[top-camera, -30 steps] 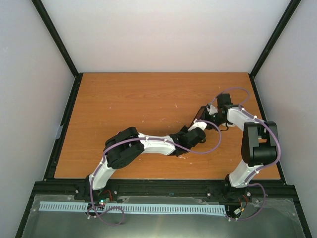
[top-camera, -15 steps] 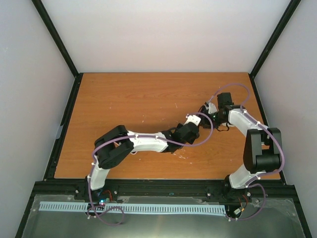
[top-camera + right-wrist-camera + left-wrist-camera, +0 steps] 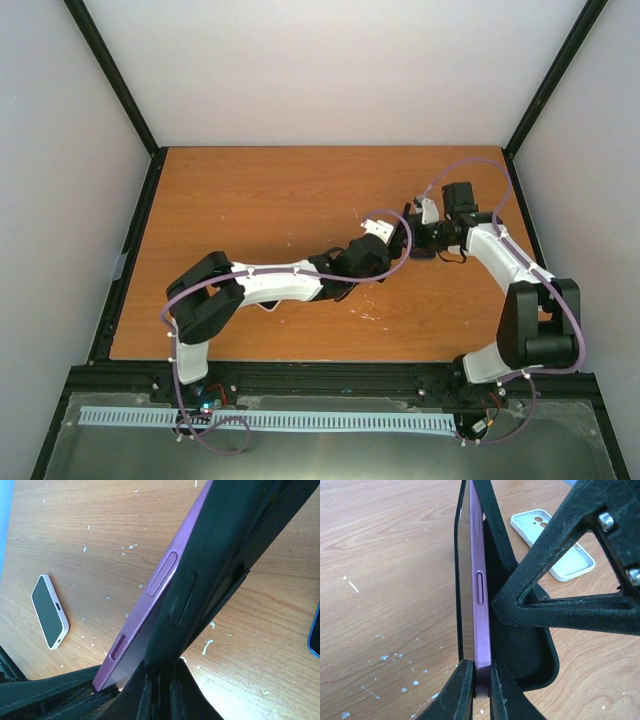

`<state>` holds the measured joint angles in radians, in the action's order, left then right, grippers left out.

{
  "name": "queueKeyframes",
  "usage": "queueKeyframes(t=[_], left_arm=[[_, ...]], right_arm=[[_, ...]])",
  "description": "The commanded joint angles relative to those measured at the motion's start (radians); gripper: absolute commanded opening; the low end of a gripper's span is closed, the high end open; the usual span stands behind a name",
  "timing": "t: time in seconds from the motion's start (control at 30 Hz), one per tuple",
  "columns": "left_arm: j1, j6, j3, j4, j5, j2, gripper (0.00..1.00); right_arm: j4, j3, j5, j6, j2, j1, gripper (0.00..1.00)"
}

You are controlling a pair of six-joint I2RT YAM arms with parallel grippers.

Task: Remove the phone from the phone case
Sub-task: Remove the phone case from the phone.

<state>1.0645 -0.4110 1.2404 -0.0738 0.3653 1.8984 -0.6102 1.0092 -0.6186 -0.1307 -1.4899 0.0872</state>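
Observation:
A purple phone [image 3: 481, 610] stands edge-on above the table, its lower end pinched in my left gripper [image 3: 479, 674]. The black phone case [image 3: 520, 645] hangs off its right side, partly peeled away. My right gripper [image 3: 161, 674] is shut on the black case's edge [image 3: 215, 555], and the phone [image 3: 160, 580] splits away from the case to the left. In the top view the left gripper [image 3: 392, 232] and right gripper [image 3: 418, 236] meet at the right middle of the table, and the phone between them is mostly hidden.
An empty white case [image 3: 552, 545] lies on the wooden table [image 3: 260, 200] beyond the phone. A white-edged phone [image 3: 49, 611] lies flat at the left of the right wrist view. A blue object [image 3: 315, 635] shows at that view's right edge.
Both grippers have moved together upward. The left arm has lifted and the right forearm has swung up with it.

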Motion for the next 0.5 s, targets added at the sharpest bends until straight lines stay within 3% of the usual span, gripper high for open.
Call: queueKeyframes(t=[0.0, 0.17, 0.47], left_arm=[[-0.09, -0.079, -0.023, 0.054, 0.125, -0.089, 0.0], [-0.107, -0.123, -0.027, 0.077, 0.099, -0.133, 0.0], [-0.147, -0.158, -0.029, 0.079, 0.021, -0.185, 0.0]], right_arm=[[-0.021, 0.026, 0.179, 0.08, 0.046, -0.03, 0.03], [-0.054, 0.055, 0.314, 0.103, 0.076, -0.03, 0.03], [-0.142, 0.139, 0.372, 0.212, 0.082, -0.03, 0.03]])
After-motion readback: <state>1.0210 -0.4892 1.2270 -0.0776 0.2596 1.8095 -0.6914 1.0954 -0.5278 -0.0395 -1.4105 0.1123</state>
